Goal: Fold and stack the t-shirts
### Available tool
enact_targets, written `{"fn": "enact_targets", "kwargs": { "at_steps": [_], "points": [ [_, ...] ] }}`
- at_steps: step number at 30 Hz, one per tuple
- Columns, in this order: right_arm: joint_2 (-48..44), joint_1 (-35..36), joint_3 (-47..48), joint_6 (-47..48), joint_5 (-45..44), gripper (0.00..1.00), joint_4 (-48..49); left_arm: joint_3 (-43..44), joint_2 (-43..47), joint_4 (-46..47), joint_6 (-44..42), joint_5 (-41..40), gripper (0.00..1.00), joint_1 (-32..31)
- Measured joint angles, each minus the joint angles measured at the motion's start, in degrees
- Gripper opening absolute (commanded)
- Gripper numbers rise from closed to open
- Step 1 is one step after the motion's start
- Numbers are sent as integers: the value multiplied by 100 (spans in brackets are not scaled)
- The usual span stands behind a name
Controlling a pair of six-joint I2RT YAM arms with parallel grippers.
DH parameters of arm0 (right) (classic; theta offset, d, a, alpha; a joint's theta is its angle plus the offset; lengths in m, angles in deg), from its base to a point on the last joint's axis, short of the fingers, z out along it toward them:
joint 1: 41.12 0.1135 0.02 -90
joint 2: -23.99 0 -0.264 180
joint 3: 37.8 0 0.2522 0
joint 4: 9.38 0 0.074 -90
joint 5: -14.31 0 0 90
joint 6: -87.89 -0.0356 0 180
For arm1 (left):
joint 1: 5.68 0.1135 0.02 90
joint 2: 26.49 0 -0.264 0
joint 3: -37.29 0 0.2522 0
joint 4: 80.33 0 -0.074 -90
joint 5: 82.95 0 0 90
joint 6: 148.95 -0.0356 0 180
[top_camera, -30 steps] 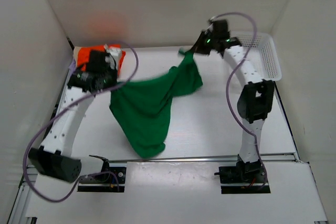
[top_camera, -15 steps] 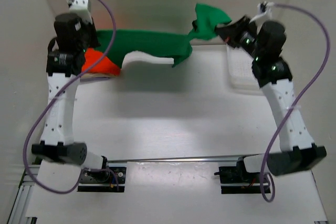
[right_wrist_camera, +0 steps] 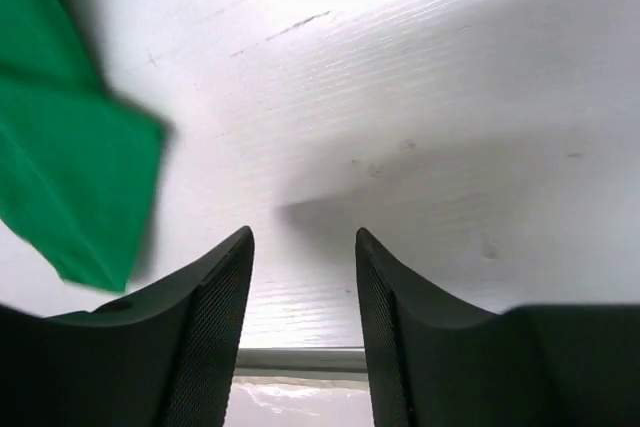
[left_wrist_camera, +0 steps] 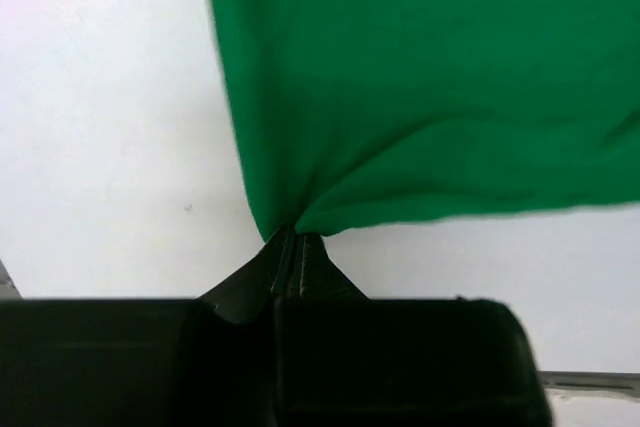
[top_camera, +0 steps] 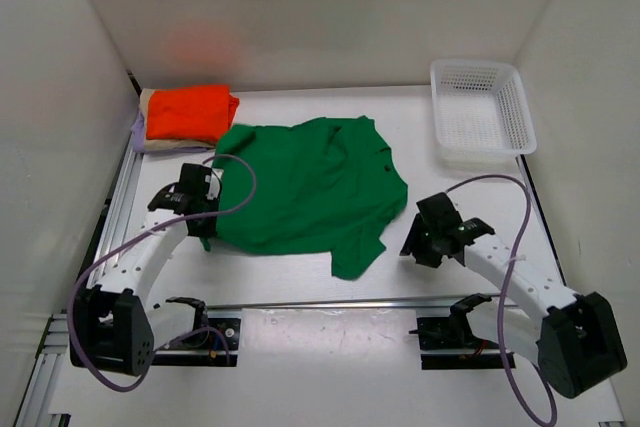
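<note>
The green t-shirt point(top_camera: 305, 187) lies spread out on the white table, one sleeve reaching toward the near edge. My left gripper point(top_camera: 205, 234) is shut on its near-left corner; in the left wrist view the cloth point(left_wrist_camera: 430, 77) bunches into the closed fingertips of that gripper point(left_wrist_camera: 293, 237). My right gripper point(top_camera: 408, 245) hovers low just right of the shirt's near-right edge, open and empty. In the right wrist view that gripper point(right_wrist_camera: 303, 237) shows bare table between its pads, with green cloth point(right_wrist_camera: 60, 167) off to the left. A folded orange-red t-shirt point(top_camera: 190, 112) tops a stack at the back left.
Beige cloth point(top_camera: 172, 146) and lavender cloth point(top_camera: 137, 128) peek out under the orange-red shirt. A white mesh basket point(top_camera: 520, 107) stands at the back right. White walls enclose the table on three sides. A metal rail point(top_camera: 330, 302) runs along the near edge.
The green shirt, held stretched in the air at the back, now lies flat on the table. Both arms came down toward the near edge. The right gripper let go; the left still grips.
</note>
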State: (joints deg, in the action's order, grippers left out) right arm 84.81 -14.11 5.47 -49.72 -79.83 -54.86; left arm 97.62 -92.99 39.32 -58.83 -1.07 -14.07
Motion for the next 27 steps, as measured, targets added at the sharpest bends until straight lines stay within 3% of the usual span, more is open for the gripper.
{"fn": "enact_targets", "kwargs": {
  "at_steps": [6, 11, 17, 24, 26, 27],
  "points": [
    [-505, 2, 734, 223, -522, 60, -234, -374, 391, -68, -11, -48, 10, -4],
    [328, 33, 992, 754, -37, 65, 151, -378, 590, -9, -11, -46, 10, -4],
    [1405, 691, 885, 1696, 566, 65, 332, -494, 769, 26, -11, -46, 10, 2],
    [1980, 973, 1134, 2155, 586, 68, 603, -518, 769, 31, -11, -42, 10, 52],
    [2153, 1016, 1270, 2194, 570, 63, 678, -522, 769, 28, -11, -39, 10, 85],
    [2232, 1045, 1322, 2218, 564, 46, 708, -522, 769, 28, -11, -39, 10, 103]
  ]
}}
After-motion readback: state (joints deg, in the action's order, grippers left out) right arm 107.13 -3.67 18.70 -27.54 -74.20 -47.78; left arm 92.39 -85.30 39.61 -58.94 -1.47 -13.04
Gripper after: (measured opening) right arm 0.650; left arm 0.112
